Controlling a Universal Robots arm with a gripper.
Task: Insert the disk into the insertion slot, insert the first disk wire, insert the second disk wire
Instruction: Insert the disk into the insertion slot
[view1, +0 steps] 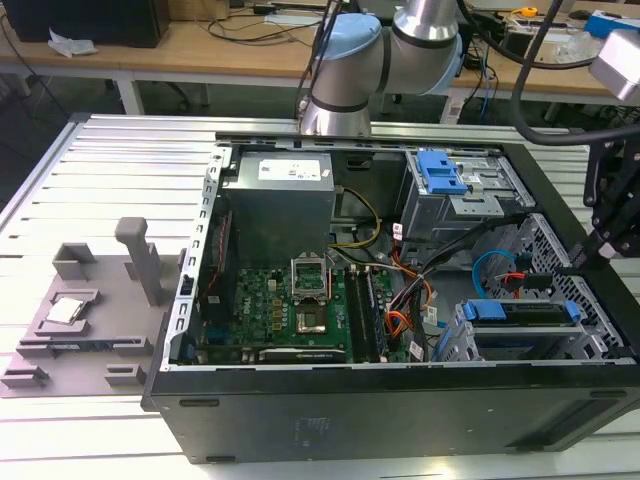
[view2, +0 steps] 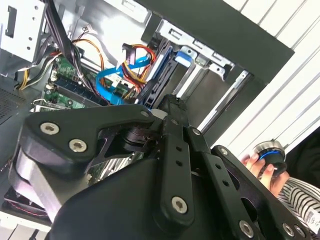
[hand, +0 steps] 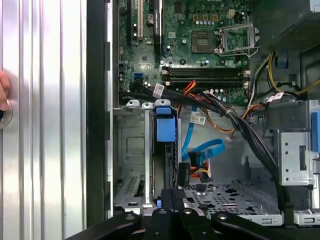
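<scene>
The disk (view1: 525, 318) stands on edge in the insertion slot (view1: 530, 347), at the near corner of the open computer case (view1: 380, 410) on the exterior view's right. The blue carrier ends show at both ends of the grey drive body. The exterior view gives the whole layout: the motherboard (view1: 290, 310) towards its left, and a solid bay with a blue latch (view1: 440, 172) at the far side. The arm's black end hardware is cut off at the exterior view's right edge. In the first wrist view the gripper (hand: 173, 196) hangs above the perforated cage floor, just beside the drive's thin edge. Its fingertips are together with nothing between them. A blue cable (hand: 205, 150) loops over that floor, and a bundle of red and orange wires ends at a dark connector (hand: 192, 174) close to the disk. Whether either connector is seated in the drive cannot be made out. In the second wrist view the gripper's black linkage covers most of the case, and the disk appears beyond it as a dark slab in a blue frame. That view also shows a person's hand (view2: 260, 162) on a round blue-ringed knob (view2: 270, 152) outside the case.
</scene>
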